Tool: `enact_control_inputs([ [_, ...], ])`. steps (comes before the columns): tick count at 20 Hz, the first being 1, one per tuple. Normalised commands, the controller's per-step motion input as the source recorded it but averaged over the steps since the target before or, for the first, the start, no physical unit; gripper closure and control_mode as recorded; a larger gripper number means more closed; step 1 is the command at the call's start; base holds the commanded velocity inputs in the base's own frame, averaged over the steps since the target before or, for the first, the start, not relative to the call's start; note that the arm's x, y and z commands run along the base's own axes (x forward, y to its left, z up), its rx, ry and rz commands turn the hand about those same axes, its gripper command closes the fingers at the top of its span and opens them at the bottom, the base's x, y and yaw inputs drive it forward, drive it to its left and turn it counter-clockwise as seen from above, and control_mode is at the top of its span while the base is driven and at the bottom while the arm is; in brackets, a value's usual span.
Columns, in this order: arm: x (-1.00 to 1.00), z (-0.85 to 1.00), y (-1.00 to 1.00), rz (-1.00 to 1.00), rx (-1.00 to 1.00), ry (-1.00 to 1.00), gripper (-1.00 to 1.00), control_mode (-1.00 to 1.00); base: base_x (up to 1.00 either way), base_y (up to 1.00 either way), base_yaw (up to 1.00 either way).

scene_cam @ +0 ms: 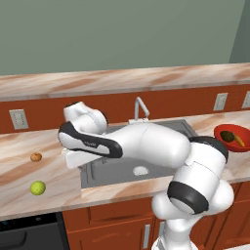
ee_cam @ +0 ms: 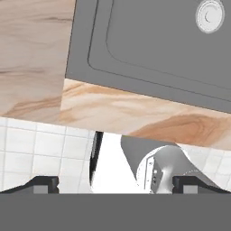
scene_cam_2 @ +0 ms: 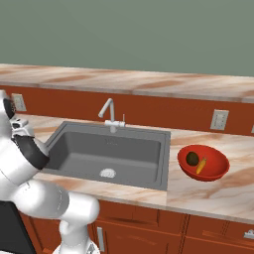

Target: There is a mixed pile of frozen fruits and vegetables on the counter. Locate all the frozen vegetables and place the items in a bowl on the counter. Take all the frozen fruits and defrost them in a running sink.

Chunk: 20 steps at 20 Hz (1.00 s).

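The gripper (ee_cam: 115, 186) is spread wide and empty over the sink (ee_cam: 149, 45) edge. Both fruits, the green ball (scene_cam: 38, 187) and orange ball (scene_cam: 36, 157), lie on the counter (scene_cam: 19, 146) well off to one side. Swing over one ball, descend straight, centre it between the fingers, then close.

You're looking at a home kitchen, rendered rather than real. A marbled beige-and-pink countertop (scene_cam_2: 208, 196) runs along a wall over reddish-brown wooden cabinets (scene_cam_2: 139, 233) with metal handles. Set into it is a dark grey sink (scene_cam_2: 111, 154) with a round drain (scene_cam_2: 107, 173) and a thin silver faucet (scene_cam_2: 110, 115). Wall outlets (scene_cam_2: 219, 119) sit on the wooden backsplash, a red bowl (scene_cam_2: 214, 171) holds food, and white floor tiles (ee_cam: 27, 144) show below.
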Motion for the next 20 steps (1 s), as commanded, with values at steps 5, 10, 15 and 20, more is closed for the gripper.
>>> enact_control_inputs([
  [5,-0.26,-0.47,0.49,0.28,0.27,-0.02,-1.00,-1.00,0.00,0.00,0.00],
  [10,-0.12,-0.30,0.31,0.24,0.35,-0.02,-1.00,-1.00,0.00,0.00,0.00],
  [15,0.15,-0.10,0.38,0.18,0.03,0.08,-1.00,-1.00,0.00,0.00,0.00],
  [20,0.36,-0.06,0.74,0.13,0.00,0.00,-1.00,-1.00,0.00,0.00,0.00],
])
